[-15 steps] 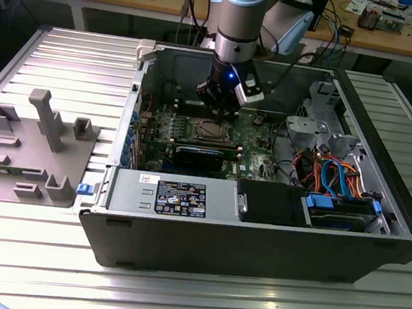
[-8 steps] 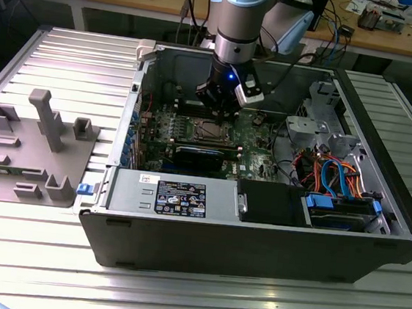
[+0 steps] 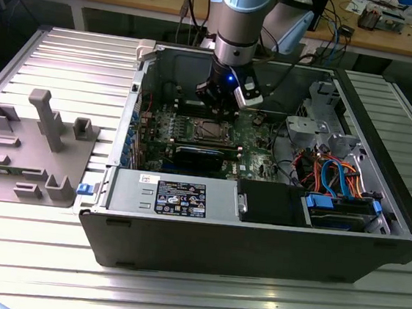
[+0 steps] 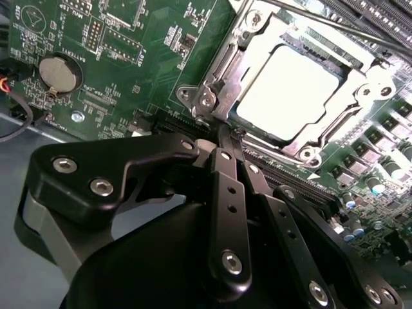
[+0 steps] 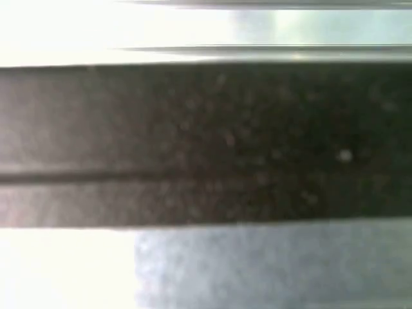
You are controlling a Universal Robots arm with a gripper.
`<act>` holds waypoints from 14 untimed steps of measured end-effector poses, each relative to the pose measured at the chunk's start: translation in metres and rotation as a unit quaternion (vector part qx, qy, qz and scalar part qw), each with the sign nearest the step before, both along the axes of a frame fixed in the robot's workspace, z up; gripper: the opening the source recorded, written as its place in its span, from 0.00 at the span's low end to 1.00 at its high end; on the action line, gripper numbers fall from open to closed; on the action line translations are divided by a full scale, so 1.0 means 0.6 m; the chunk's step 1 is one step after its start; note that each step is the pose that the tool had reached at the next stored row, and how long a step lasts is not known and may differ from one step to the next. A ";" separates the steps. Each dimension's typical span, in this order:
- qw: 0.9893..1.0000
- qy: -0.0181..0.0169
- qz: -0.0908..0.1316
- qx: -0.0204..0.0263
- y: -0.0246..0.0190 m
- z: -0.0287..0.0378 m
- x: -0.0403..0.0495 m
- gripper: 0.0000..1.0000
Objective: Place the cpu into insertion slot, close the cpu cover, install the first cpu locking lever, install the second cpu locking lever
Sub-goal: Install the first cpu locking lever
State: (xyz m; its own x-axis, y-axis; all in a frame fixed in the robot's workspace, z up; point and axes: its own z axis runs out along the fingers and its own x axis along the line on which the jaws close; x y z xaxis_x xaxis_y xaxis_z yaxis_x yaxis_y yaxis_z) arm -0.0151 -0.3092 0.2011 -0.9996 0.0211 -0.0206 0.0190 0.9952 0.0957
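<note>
Fingers [image 4: 225,136] clenched at cpu cover [image 4: 360,96] corner edge — cpu [image 4: 293,90] seated, framed.

Glossy metal cpu [image 4: 293,90]; shiny metal cpu cover [image 4: 351,96]; matt black gripper [image 4: 226,138].

An open computer case [image 3: 256,241] is laid on a ribbed metal table [image 3: 76,60]; beside the case, a grey fixture tray [image 3: 33,151] is set.
</note>
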 end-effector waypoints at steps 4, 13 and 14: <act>1.000 0.000 0.000 0.000 -0.0001 0.012 0.000 0.11; 1.000 0.000 0.000 -0.001 -0.0114 0.018 0.000 0.11; 1.000 0.000 0.000 0.000 -0.0118 0.018 0.000 0.11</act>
State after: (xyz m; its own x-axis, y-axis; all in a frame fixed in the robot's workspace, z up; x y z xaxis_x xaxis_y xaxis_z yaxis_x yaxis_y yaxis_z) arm -0.0151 -0.3163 0.2116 -0.9996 0.0210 -0.0202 0.0190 0.9953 0.0947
